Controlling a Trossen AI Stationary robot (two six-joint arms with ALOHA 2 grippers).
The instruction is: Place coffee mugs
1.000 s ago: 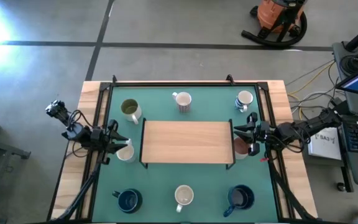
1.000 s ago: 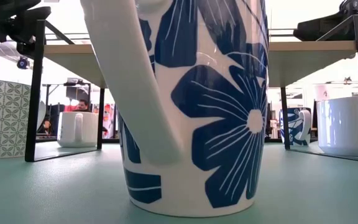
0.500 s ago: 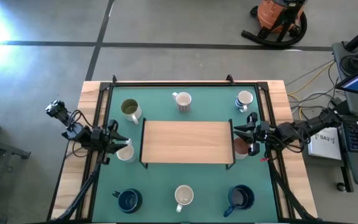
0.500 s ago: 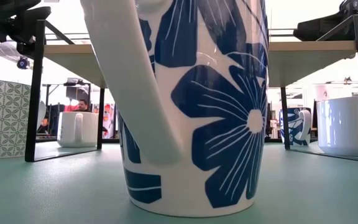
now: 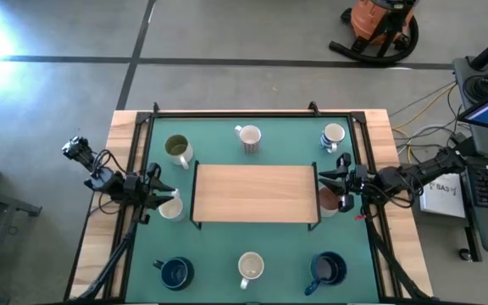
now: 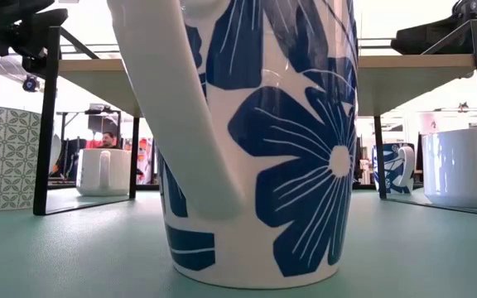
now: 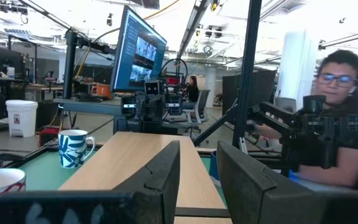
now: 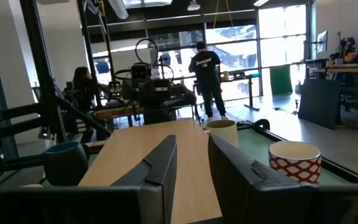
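We see a green-topped table (image 5: 227, 258) with a low wooden shelf (image 5: 255, 193) standing at its middle and eight coffee mugs set around it.

Along the far edge stand three:
- an olive-lined mug (image 5: 177, 149) at the left
- a white mug with a red pattern (image 5: 248, 136) in the middle
- a blue-patterned mug (image 5: 333, 135) at the right

Along the near edge stand three more:
- a dark navy mug (image 5: 174, 272) at the left
- a white mug with big blue flowers (image 6: 259, 141) in the middle, so close to the low camera that it fills most of that view
- a second navy mug (image 5: 327, 268) at the right

The last two flank the shelf. A white mug (image 5: 171, 207) sits just off its left end, and a pinkish mug (image 5: 329, 201) sits just off its right end.

The left gripper (image 5: 154, 196) reaches in from the left edge and hovers well above the white mug, higher than the shelf top. It holds nothing.

The right gripper (image 5: 336, 181) comes in from the right edge and sits over the pinkish mug at the shelf's right end. It too grasps nothing.

Both wrist views look level along the shelf top towards the opposite arm. People (image 8: 207, 78) show in the room beyond the table.
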